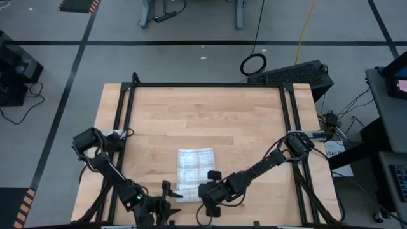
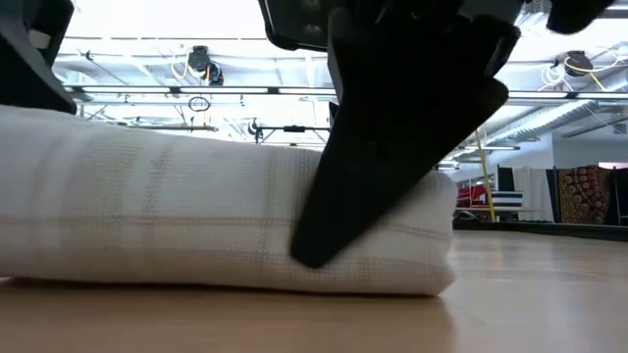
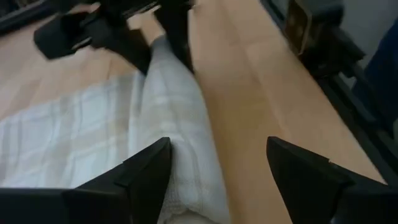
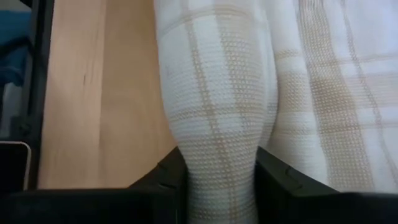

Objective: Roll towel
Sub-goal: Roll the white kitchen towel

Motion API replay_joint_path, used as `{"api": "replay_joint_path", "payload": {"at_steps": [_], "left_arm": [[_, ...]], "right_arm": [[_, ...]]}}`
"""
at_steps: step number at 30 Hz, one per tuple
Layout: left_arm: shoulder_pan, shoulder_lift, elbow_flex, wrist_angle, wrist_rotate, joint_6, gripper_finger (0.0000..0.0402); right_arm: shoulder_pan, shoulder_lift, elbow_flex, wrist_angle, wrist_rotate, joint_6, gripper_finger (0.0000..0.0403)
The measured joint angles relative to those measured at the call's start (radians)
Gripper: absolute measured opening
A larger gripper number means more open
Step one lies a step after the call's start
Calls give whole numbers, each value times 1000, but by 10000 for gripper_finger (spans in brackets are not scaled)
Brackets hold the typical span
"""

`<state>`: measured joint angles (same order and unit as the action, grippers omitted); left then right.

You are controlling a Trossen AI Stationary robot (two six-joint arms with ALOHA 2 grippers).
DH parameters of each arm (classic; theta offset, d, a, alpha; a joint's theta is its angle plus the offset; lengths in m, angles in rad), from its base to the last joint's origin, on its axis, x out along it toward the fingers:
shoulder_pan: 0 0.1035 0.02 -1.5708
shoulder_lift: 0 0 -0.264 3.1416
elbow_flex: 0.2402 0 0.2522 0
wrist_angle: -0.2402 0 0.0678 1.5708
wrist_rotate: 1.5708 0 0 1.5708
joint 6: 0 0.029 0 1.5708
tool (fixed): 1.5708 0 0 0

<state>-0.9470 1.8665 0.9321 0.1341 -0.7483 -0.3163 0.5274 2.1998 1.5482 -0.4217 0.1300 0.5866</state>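
Rolling had only begun: the towel (image 1: 196,165), one in all, lay near the table's (image 1: 210,114) front edge with a short roll formed along its front side and most of the cloth flat behind it. Of two grippers, the right gripper (image 4: 217,177) pinched one end of that roll; the left gripper (image 3: 214,168) stood spread astride the other end, gripping nothing.
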Motion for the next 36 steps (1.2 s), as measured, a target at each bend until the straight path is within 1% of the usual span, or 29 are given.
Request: {"api": "replay_joint_path", "payload": {"at_steps": [2, 10, 16, 23, 30, 36], "left_arm": [[-1, 16, 0, 21, -5, 13, 267], [0, 52, 1, 0, -23, 14, 267], [-3, 69, 2, -19, -55, 14, 267], [2, 69, 2, -19, -77, 66, 267], [9, 69, 2, -4, -111, 160, 267], [16, 69, 2, -17, -120, 192, 271]], "right_arm": [[-3, 0, 0, 0, -13, 29, 109], [-3, 0, 0, 2, -14, 102, 109], [-3, 0, -1, 6, -52, 144, 109], [-3, 0, -1, 10, -58, 186, 109], [-2, 0, -2, 28, -61, 193, 109], [-2, 0, -2, 29, -61, 198, 109]]}}
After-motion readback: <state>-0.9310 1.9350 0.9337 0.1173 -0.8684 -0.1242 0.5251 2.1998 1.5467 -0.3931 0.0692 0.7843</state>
